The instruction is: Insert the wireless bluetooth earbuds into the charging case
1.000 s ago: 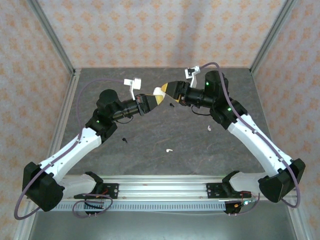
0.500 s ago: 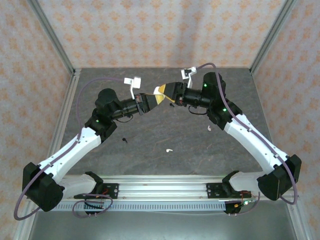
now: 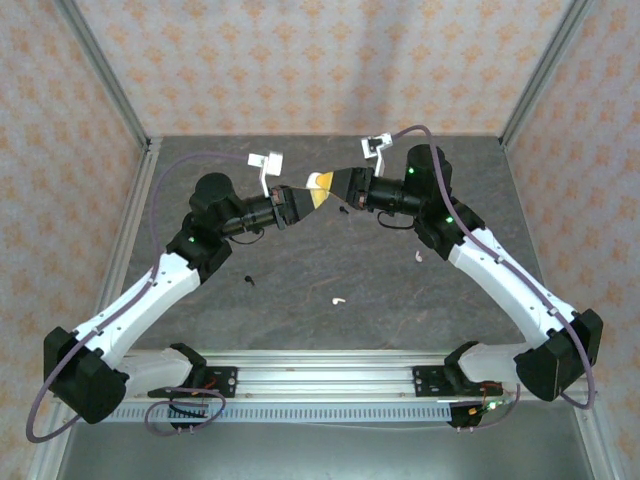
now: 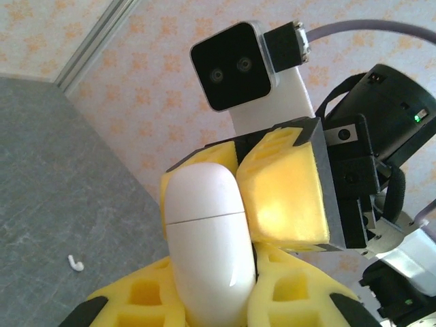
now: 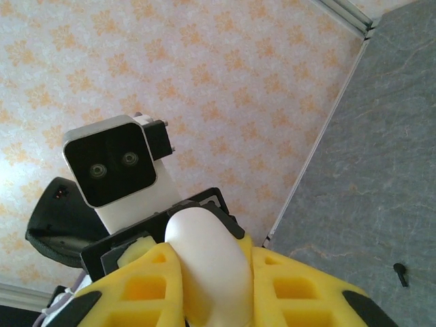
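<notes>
A grey, stone-patterned worktop (image 3: 300, 320) is seen in the top view. Four tiny buds are laid on it, well apart: a white earbud (image 3: 339, 299) just below the frame's centre, a second white earbud (image 3: 417, 256) right of centre, a black earbud (image 3: 249, 279) left of centre, and a second black earbud just below the grippers. In the left wrist view a white bud (image 4: 75, 262) is shown at lower left on the grey surface; in the right wrist view, a black bud (image 5: 402, 274) at lower right.
</notes>
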